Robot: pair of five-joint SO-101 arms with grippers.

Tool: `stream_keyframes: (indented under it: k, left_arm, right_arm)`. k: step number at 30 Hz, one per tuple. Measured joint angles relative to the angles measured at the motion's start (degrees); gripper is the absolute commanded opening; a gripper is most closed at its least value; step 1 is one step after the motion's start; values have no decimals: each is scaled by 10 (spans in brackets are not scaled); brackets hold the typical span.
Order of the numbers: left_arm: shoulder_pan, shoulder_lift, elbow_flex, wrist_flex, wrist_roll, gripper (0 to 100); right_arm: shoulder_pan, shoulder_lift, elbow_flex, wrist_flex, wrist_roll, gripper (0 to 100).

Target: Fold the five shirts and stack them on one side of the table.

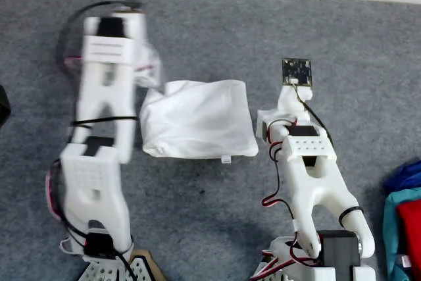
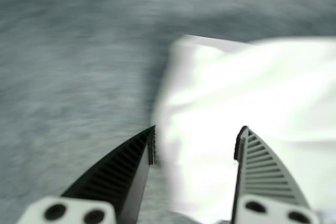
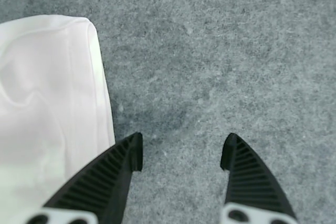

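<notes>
A folded white shirt point(image 1: 197, 120) lies on the grey mat in the middle of the table. My left arm point(image 1: 105, 97) stands along the shirt's left side. In the left wrist view my left gripper point(image 2: 197, 129) is open above the white shirt's point(image 2: 262, 87) edge, one finger over the mat and the other over the cloth. My right arm point(image 1: 309, 156) stands at the shirt's right side. My right gripper point(image 3: 181, 142) is open over bare mat, just beside the white shirt's point(image 3: 47, 103) rounded edge, holding nothing.
A pile of blue, teal and red shirts point(image 1: 404, 222) sits at the table's right edge. A dark object point(image 1: 3, 106) shows at the left edge, and a piece of cardboard point(image 1: 148, 264) lies by the left arm's base. Grey mat point(image 1: 197, 228) lies open in front of the shirt.
</notes>
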Motion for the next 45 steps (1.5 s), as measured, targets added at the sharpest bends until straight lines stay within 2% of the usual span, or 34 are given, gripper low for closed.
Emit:
stream_keyframes:
  k: [3, 6, 13, 24, 27, 34, 38, 41, 45]
  left_arm:
    - [69, 5, 0, 0, -1, 248]
    - [105, 49, 0, -13, -1, 248]
    - [72, 178, -23, -28, 0, 248]
    - [-37, 188, -37, -22, 0, 248]
    - [-55, 189, -37, -20, -23, 248]
    - [-49, 185, -41, -15, -35, 248]
    - [-36, 140, -40, -7, -36, 248]
    - [-13, 81, -40, -5, -36, 248]
    - [51, 19, -37, -4, -36, 248]
  right_arm:
    - [-3, 0, 0, -2, 0, 248]
    - [-4, 0, 0, -2, 0, 248]
    - [-4, 0, 0, -2, 0, 248]
    - [-4, 0, 0, -2, 0, 248]
    - [-4, 1, 0, -2, 0, 248]
    - [-18, 2, 0, -2, 0, 248]
    - [-20, 2, 11, -7, 0, 248]
    - [-24, 2, 24, -25, 0, 248]
    - [-24, 2, 28, -31, 0, 248]
